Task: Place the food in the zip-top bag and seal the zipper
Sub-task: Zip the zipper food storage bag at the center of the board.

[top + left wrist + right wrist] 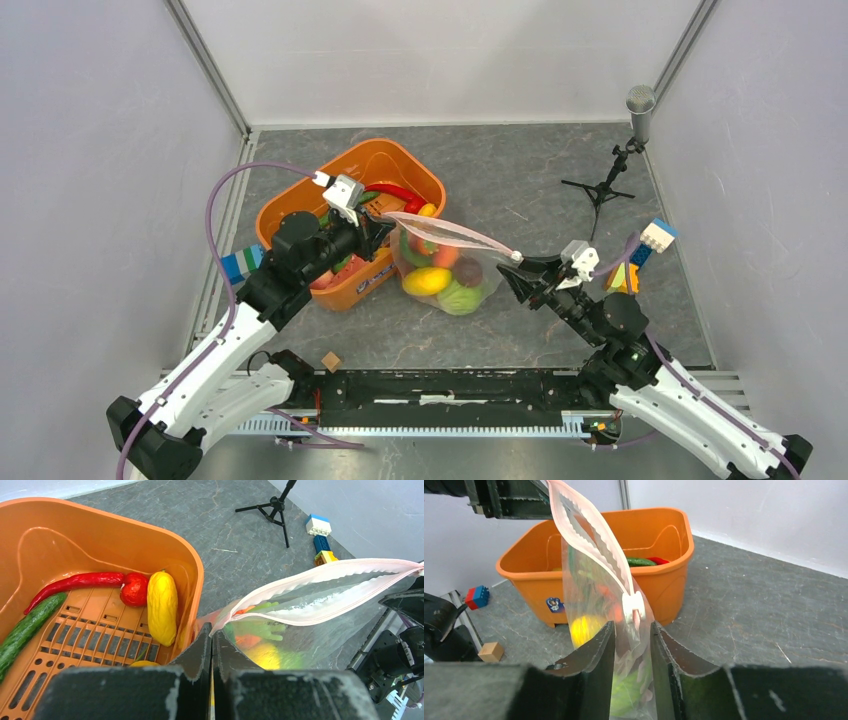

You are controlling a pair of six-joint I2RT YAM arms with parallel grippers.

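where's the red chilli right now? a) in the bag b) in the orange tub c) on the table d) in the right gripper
b: the chilli lies on the slatted floor of the tub, outside the bag.

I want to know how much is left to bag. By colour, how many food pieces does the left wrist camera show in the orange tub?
Red: 2, the chilli and a round piece
Yellow: 2, a long piece and a partly hidden piece
Green: 1, the cucumber
Total: 5
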